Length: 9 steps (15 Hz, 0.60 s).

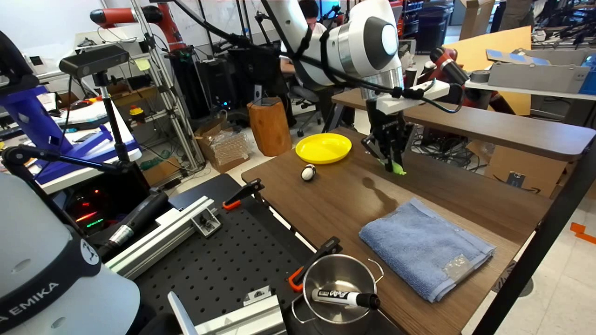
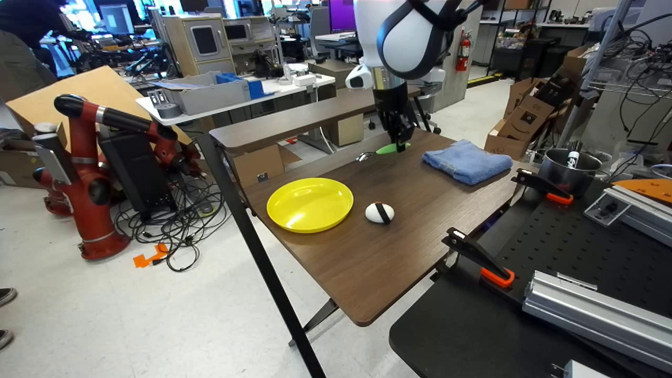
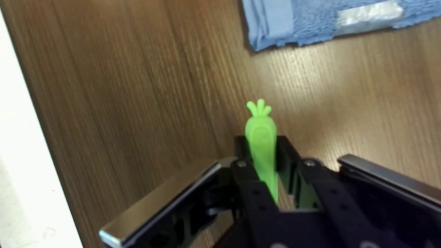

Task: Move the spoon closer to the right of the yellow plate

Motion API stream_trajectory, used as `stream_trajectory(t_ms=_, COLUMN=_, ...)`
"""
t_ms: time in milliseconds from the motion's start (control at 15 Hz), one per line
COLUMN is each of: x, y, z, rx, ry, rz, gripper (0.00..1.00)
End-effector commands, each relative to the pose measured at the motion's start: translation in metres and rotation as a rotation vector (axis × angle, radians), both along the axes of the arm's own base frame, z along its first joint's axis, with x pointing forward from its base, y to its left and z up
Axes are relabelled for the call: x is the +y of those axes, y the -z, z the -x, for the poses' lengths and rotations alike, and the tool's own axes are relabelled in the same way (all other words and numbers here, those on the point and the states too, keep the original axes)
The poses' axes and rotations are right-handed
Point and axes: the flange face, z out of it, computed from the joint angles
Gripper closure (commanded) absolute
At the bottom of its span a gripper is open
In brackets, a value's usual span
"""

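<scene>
The spoon has a bright green handle, shown in the wrist view, and a metal bowl that shows with the handle in an exterior view. My gripper is shut on the handle, with one finger on each side. In an exterior view the gripper hides most of the spoon; only the green handle end shows. A spoon-shaped shadow lies apart from it on the table, so the spoon is held above the surface. The round yellow plate is in both exterior views, apart from the spoon.
A white round object with a black band lies near the plate. A folded blue towel lies on the brown table. A metal pot with a marker stands beyond the table edge. A raised brown shelf runs alongside.
</scene>
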Motion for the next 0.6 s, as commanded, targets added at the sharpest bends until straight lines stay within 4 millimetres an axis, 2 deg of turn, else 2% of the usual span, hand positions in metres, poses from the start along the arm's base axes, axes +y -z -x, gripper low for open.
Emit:
stream_trajectory(t_ms=0, x=-0.003, y=-0.017, z=0.019, rx=0.068, ry=0.188, rz=-0.012, gripper=0.94)
stream_trajectory(t_ms=267, x=-0.002, y=-0.013, z=0.037, rx=0.157, ry=0.388, rz=-0.043, gripper=0.94)
stream_trajectory(t_ms=533, x=0.006, y=-0.008, z=0.044, rx=0.232, ry=0.58, rz=-0.066, gripper=0.94)
